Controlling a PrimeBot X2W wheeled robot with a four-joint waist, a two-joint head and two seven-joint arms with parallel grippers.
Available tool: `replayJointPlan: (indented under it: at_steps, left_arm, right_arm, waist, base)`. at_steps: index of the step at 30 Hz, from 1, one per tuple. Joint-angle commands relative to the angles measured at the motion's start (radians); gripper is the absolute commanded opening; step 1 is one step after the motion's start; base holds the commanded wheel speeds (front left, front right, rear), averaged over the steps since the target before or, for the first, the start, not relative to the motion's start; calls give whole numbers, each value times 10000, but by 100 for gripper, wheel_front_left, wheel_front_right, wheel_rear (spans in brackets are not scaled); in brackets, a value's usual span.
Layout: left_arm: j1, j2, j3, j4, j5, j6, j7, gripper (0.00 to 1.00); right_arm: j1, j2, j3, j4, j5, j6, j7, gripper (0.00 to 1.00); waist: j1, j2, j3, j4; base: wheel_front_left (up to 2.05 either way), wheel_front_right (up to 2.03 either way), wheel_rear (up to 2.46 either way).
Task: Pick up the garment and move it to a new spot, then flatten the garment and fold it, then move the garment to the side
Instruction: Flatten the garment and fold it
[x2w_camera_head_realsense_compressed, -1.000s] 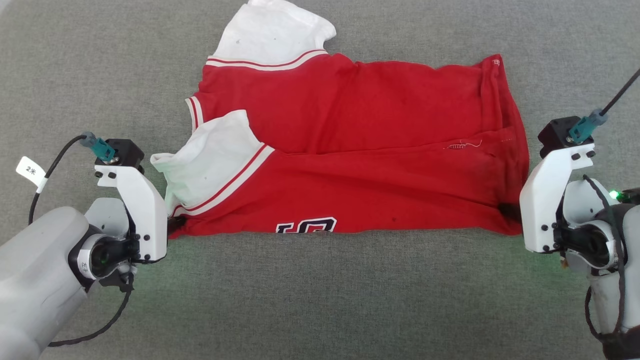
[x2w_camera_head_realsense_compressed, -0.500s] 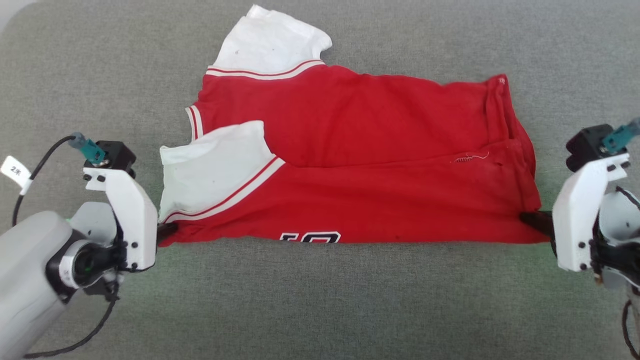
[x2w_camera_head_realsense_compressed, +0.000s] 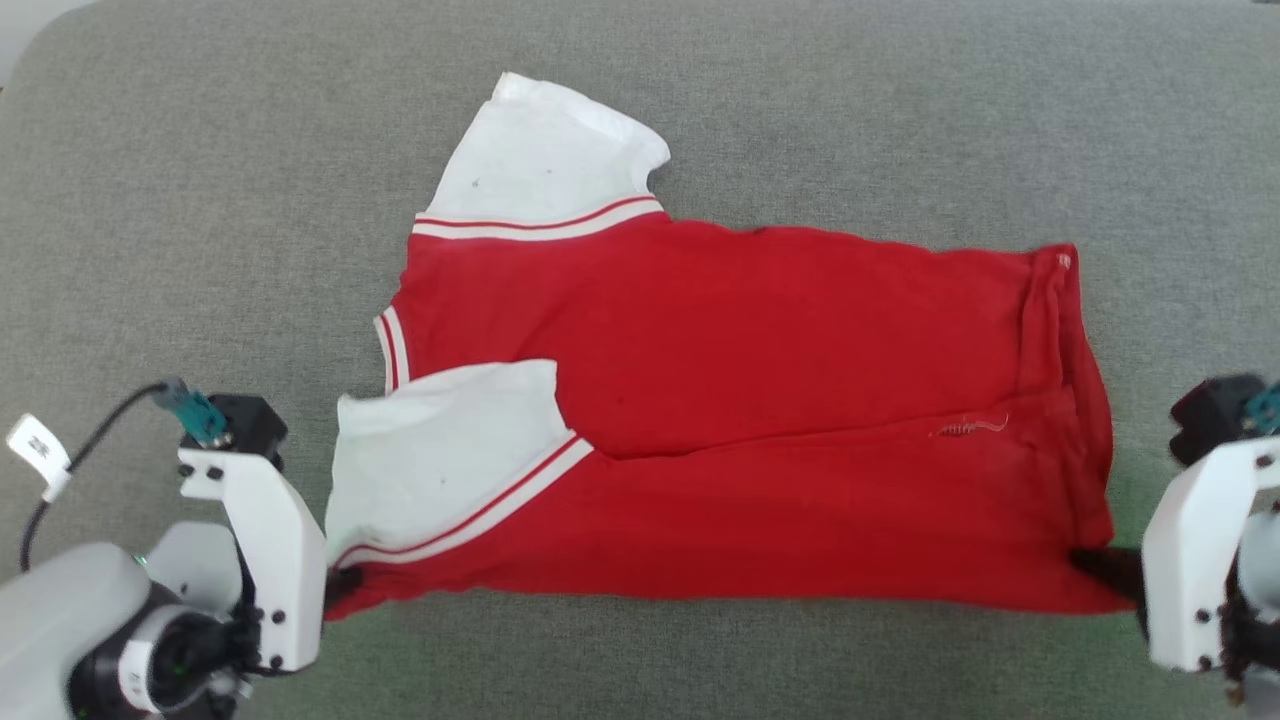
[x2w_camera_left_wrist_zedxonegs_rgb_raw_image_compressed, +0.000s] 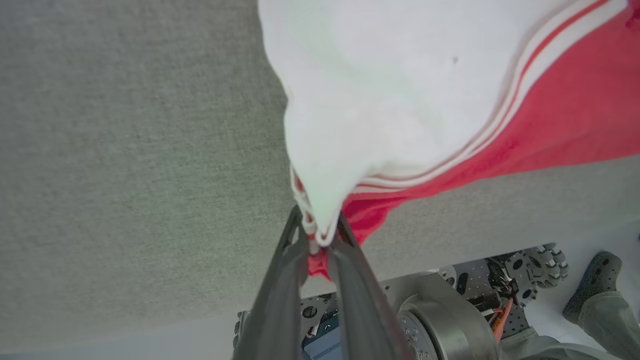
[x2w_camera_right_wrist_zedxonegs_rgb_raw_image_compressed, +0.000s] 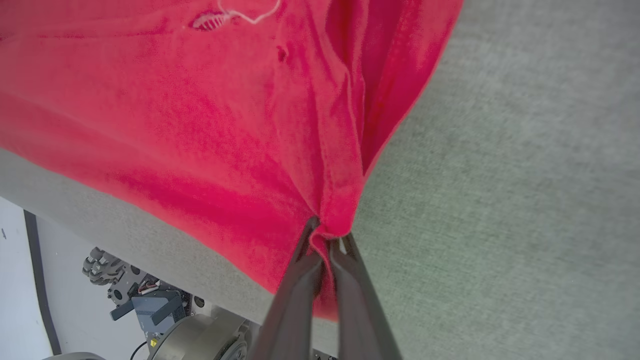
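Note:
The garment (x2w_camera_head_realsense_compressed: 760, 400), a red shirt with white sleeves and striped trim, lies folded lengthwise on the grey table, neck end to the left. My left gripper (x2w_camera_head_realsense_compressed: 340, 590) is shut on its near-left corner, where the white sleeve meets the red cloth; the left wrist view shows the garment (x2w_camera_left_wrist_zedxonegs_rgb_raw_image_compressed: 410, 100) pinched in that gripper (x2w_camera_left_wrist_zedxonegs_rgb_raw_image_compressed: 318, 242). At the near-right hem corner my right gripper (x2w_camera_head_realsense_compressed: 1095, 572) is shut, and the right wrist view shows red cloth (x2w_camera_right_wrist_zedxonegs_rgb_raw_image_compressed: 200, 125) bunched at that gripper (x2w_camera_right_wrist_zedxonegs_rgb_raw_image_compressed: 327, 242). The near edge runs taut between both grips. The lettering is hidden.
The grey cloth-covered table (x2w_camera_head_realsense_compressed: 200, 200) stretches all around the garment. Its near edge lies just behind both grippers, with my wheeled base (x2w_camera_left_wrist_zedxonegs_rgb_raw_image_compressed: 450, 310) below it. A person's foot (x2w_camera_left_wrist_zedxonegs_rgb_raw_image_compressed: 595, 295) stands on the pale floor beside the base.
My right gripper has shut on the hem corner. Both grippers have drawn apart, pulling the near edge taut, and the lettering has gone from sight. The head camera has shifted too.

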Motion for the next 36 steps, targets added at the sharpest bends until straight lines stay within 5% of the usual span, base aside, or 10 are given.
replayJointPlan:
  at_steps: [1, 3, 4, 5, 6, 7, 8, 21, 30, 36]
  left_arm:
    - [172, -105, -27, 37, 17, -22, -105, 0]
    - [371, -290, -66, 250, -112, -6, -210, 0]
    - [402, -371, -99, 371, -75, -48, -280, 21]
    - [432, -453, -123, 492, -37, -77, -325, 46]
    - [471, -522, -146, 623, -45, -102, -328, 73]
    - [475, -555, -179, 733, -30, -161, -301, 89]
    - [415, -559, -169, 808, 2, -179, -278, 100]
    - [-1361, 727, 571, 142, 741, -255, 253, 100]
    - [-3119, 444, 1098, 1335, 1512, -1158, 393, 100]
    - [-4288, -228, 1135, 3282, 2241, -2177, 212, 100]
  right_arm:
    - [152, 94, 17, 1, -68, -4, -106, 0]
    - [346, 235, 144, 153, -217, -4, -305, 0]
    - [433, 331, 183, 257, -274, -4, -412, 0]
    - [447, 378, 236, 341, -372, -4, -551, 13]
    - [422, 389, 301, 413, -458, -4, -715, 35]
    - [416, 401, 368, 508, -515, -4, -856, 42]
    - [411, 427, 390, 576, -577, -4, -1001, 94]
    - [481, 1187, 20, -481, -1188, -4, -3230, 100]
    - [-307, 1943, 357, -1294, -1999, -2, -6817, 100]
    - [-626, 2280, 620, -1125, -2496, -2, -9408, 100]
  waist:
    - [0, 0, 10, -14]
    - [0, 0, -11, -55]
    - [0, 0, -14, -75]
    - [0, 0, -25, -88]
    - [0, 0, -40, -105]
    - [0, 0, -59, -119]
    - [0, 0, -80, -127]
    - [0, 0, -356, -640]
    - [0, 0, 56, -1732]
    - [0, 0, 415, -2555]
  base:
    - [0, 0, 0]
    - [0, 0, 0]
    - [0, 0, 0]
    - [0, 0, 0]
    - [0, 0, 0]
    - [0, 0, 0]
    - [0, 0, 0]
    - [0, 0, 0]
    - [0, 0, 0]
    - [0, 0, 0]
